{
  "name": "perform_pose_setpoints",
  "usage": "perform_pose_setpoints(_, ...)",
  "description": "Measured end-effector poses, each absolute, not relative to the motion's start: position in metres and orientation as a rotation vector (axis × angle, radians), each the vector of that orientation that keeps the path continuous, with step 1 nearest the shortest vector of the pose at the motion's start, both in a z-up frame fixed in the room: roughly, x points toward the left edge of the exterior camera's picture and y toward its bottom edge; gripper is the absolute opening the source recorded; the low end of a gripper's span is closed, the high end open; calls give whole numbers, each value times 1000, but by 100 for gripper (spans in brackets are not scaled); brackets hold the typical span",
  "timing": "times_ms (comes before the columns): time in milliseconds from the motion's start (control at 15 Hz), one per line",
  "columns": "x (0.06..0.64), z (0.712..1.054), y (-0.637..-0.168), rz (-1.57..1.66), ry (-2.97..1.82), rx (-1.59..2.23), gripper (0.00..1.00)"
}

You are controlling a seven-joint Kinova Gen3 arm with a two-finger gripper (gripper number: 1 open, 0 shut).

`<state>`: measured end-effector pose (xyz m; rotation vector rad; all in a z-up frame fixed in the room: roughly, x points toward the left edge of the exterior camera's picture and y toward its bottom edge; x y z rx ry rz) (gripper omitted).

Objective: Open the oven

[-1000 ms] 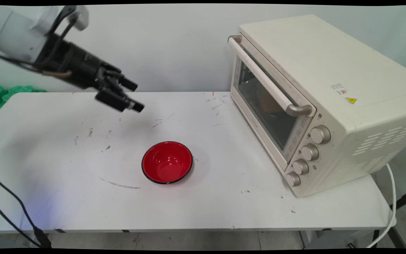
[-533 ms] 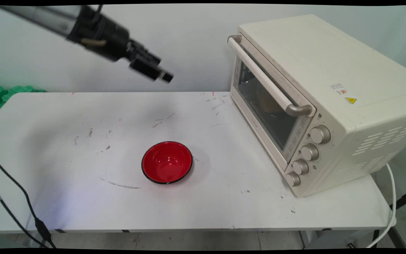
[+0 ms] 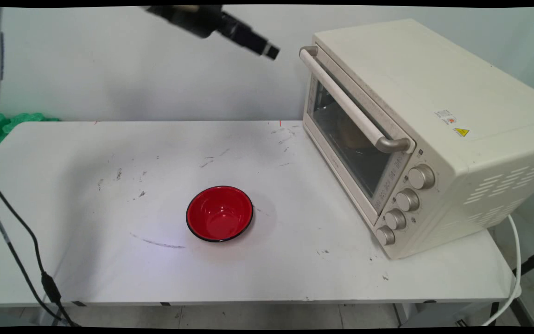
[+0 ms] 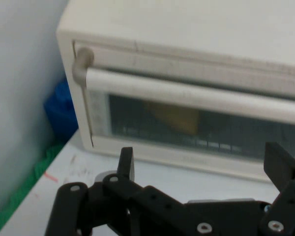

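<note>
The gripper (image 4: 201,167), fingers (image 4: 126,162) spread wide and empty, hangs high facing the toaster oven's (image 3: 434,116) door handle (image 4: 196,93); approaching squarely suits it.

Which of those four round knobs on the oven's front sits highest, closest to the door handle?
The top knob, the largest-looking of the four, right below the near end of the oven's handle. The other three run down from it toward the table.

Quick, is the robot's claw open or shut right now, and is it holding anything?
Gripper: open, holding nothing, up in the air facing the oven door handle.
</note>
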<state>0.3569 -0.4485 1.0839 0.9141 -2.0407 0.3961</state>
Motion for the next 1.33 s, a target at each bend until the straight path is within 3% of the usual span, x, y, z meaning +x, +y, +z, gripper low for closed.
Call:
perform_pose_setpoints(400,316,1093,-482,418,-2033,870,100)
perform_pose_setpoints(467,310,1092,-485,417,-2042,863,0)
perform_pose_setpoints(1333,241,1070,-525,373,-2202,803,0)
